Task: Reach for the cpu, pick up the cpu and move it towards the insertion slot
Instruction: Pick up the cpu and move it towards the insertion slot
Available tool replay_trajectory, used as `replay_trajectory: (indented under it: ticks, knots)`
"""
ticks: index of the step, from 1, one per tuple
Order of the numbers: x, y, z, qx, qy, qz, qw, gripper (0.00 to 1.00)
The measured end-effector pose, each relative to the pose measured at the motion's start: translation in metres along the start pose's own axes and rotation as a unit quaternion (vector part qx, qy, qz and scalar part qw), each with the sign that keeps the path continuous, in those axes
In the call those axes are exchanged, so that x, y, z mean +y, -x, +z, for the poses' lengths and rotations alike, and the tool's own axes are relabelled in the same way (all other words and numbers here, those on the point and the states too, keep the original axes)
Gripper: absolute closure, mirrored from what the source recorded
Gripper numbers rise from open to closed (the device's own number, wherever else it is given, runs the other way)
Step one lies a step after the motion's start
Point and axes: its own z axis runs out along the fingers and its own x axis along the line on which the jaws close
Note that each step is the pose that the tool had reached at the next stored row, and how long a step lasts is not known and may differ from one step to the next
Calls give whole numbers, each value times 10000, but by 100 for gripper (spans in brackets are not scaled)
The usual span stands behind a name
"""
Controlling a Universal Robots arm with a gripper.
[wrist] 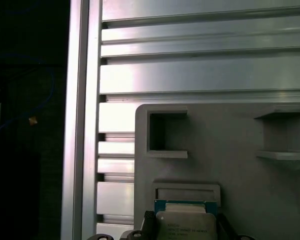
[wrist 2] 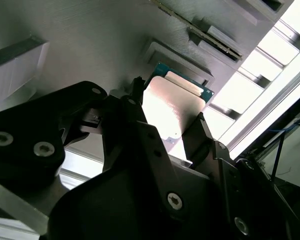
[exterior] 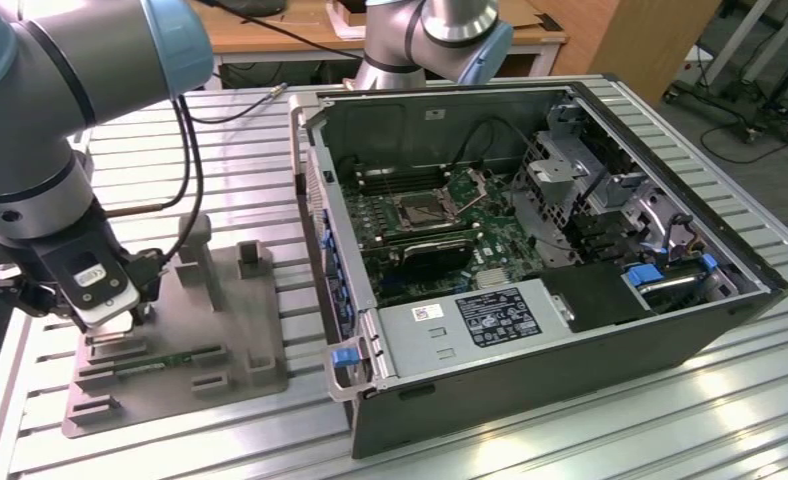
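Firmly held: cpu in my jaws above the fixture

Seen in the exterior view, my gripper (exterior: 111, 312) hangs over the grey fixture (exterior: 234, 340) on the slatted metal table (exterior: 608, 440). The insertion slot (exterior: 421, 212) lies well apart at two o'clock from it, inside the open computer case (exterior: 541, 382).

In the second wrist view, my jaws are clenched on the cpu (wrist 2: 172, 107), a finger (wrist 2: 140, 114) against each opposite edge, its pale face showing.

In the first wrist view, the cpu sits just beside a shallow pocket (wrist: 187, 192) in the fixture.

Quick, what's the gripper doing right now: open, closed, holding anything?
Gripper: closed on the cpu, fingers against two opposite edges, over the grey fixture.
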Motion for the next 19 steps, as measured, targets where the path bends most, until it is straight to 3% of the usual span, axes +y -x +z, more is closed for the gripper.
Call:
replay_trajectory:
  ticks: [19]
  knots:
    - [1, -1, -39, 0, 0, 0, 10000, 45]
